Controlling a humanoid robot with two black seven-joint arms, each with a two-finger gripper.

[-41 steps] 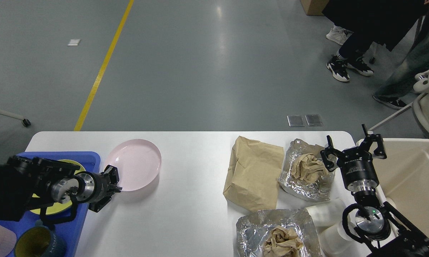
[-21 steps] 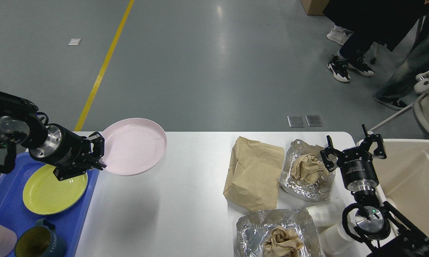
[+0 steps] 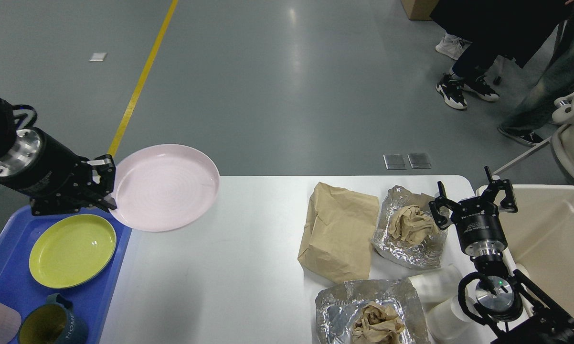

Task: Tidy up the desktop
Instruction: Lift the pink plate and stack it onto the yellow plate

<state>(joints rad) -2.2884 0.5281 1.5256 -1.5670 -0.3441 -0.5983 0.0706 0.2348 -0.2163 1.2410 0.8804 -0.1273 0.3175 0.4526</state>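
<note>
Sitting low at the near edge, a foil wrap (image 3: pixel 370 313) with crumpled paper and two cups (image 3: pixel 53 325) on the blue tray (image 3: pixel 10 272) are partly cut off. Above the white desktop's right edge, the right gripper (image 3: pixel 473 200) stays up with fingers spread wide, holding nothing. Farther back, the left gripper (image 3: pixel 106 184) is clamped on the pink plate (image 3: pixel 165 187) rim, lifted up.
</note>
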